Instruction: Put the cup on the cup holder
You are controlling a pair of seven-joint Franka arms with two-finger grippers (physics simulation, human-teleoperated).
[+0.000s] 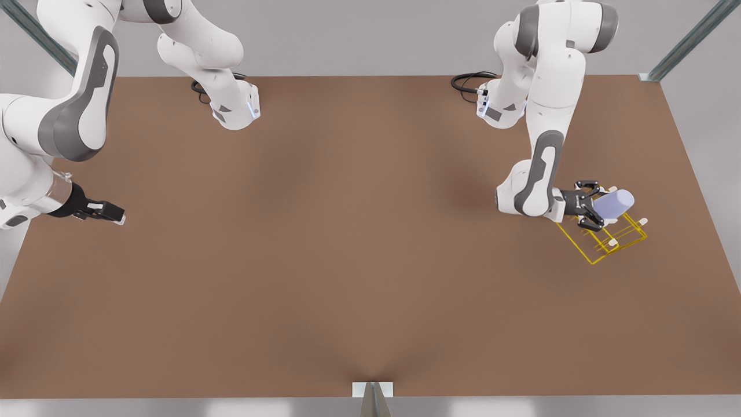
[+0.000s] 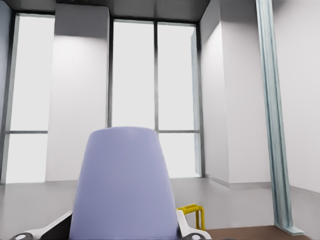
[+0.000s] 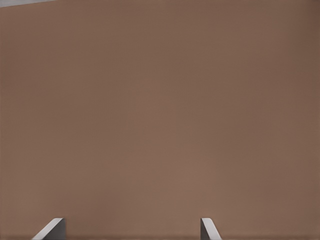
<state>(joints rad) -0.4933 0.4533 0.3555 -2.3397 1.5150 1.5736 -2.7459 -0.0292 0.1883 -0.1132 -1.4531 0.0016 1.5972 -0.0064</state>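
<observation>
Cup (image 1: 615,202), lavender-blue tumbler w/o handle, is pinched in the left claw (image 1: 591,212) at the front view's right, held sideways over the yellow wire cup holder (image 1: 605,234), narrow closed end pointing away from the wrist. Looks light, stiff & smooth-walled, so prob slippery; the taper means a squeeze could push it out toward the narrow end, so best grip is across the wide part near the rim, which seems to be where the fingers sit now. Holder is thin wire w/ white-capped prongs, likely light enough to skid or tip if the cup drags on it. Front view gives the layout: cup above the rack's near-arm side, apparently not seated on any prong, though whether it touches one can't be told. Left wrist view adds what the front can't: cup (image 2: 122,185) centred between the claw's fingers (image 2: 187,231), plus a bit of the yellow rack (image 2: 194,214) just beyond & below it. Right claw (image 1: 104,211) waits low over the brown worktop (image 1: 347,260) at the front view's left, well apart from the rack; right wrist view shows its fingertips (image 3: 51,230) spread, nothing between them, bare worktop (image 3: 160,120) beyond
</observation>
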